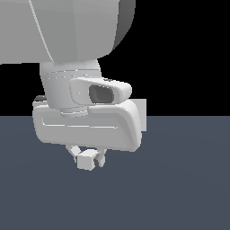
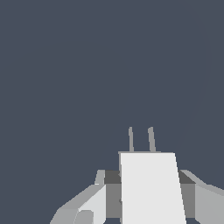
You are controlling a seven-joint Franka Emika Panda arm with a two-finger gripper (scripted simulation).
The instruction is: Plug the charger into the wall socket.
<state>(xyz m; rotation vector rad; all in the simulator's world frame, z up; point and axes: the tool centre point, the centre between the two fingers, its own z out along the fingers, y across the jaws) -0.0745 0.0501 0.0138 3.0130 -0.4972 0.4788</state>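
Observation:
The charger [image 1: 86, 160] is a small white-grey block held between the fingers of my gripper [image 1: 88, 157], which is shut on it a little above the dark grey floor. In the wrist view the charger [image 2: 151, 188] fills the space between the two fingers [image 2: 89, 203], and its two thin grey prongs [image 2: 141, 139] point away from the hand. A pale flat edge [image 1: 141, 108] shows behind the hand on the exterior view's right. It may be the wall socket, but it is mostly hidden. No socket shows in the wrist view.
The large white arm and hand body [image 1: 85, 121] fill the upper left of the exterior view and hide what lies behind. The flat dark grey floor [image 1: 179, 188] spreads below, and the background above it is black.

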